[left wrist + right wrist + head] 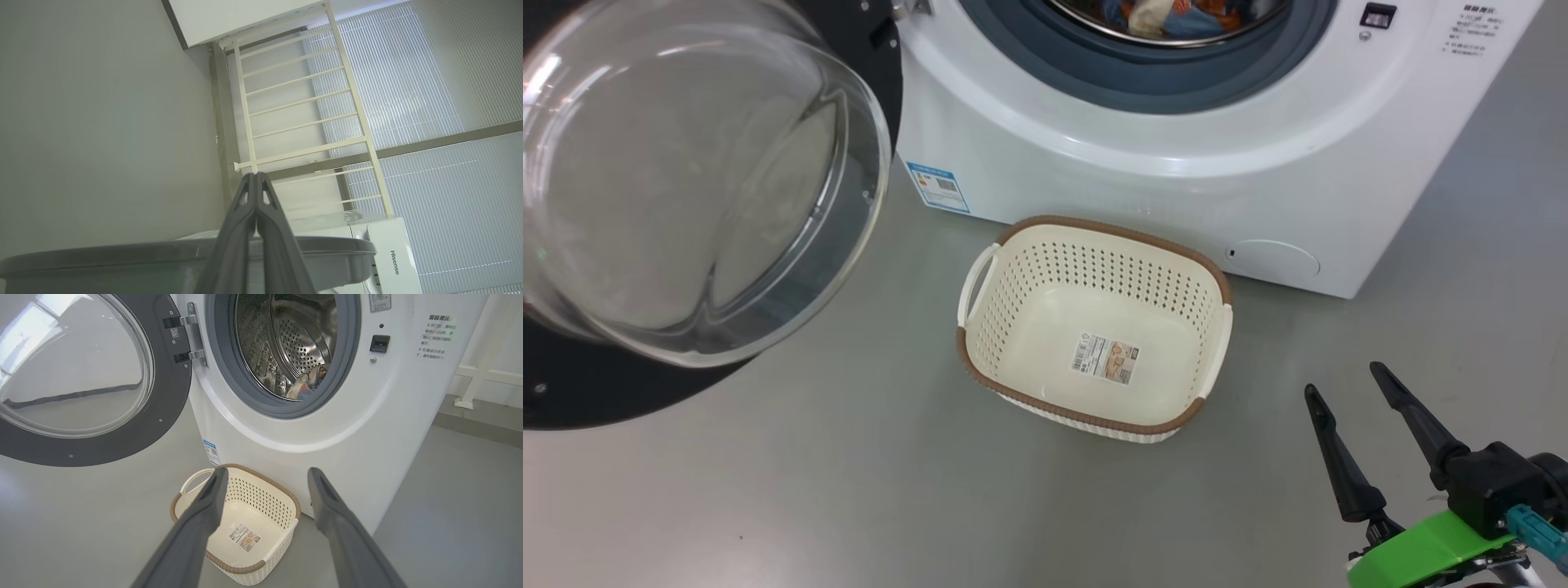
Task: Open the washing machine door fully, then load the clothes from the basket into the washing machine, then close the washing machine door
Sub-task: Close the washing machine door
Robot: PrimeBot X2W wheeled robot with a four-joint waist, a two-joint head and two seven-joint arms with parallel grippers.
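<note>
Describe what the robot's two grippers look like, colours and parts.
The right gripper has two long, tapered black jaws on a black block, fixed to a bright green mount with a teal connector beside it. The left gripper has slim dark grey jaws with small triangular cut-outs near the tips.
</note>
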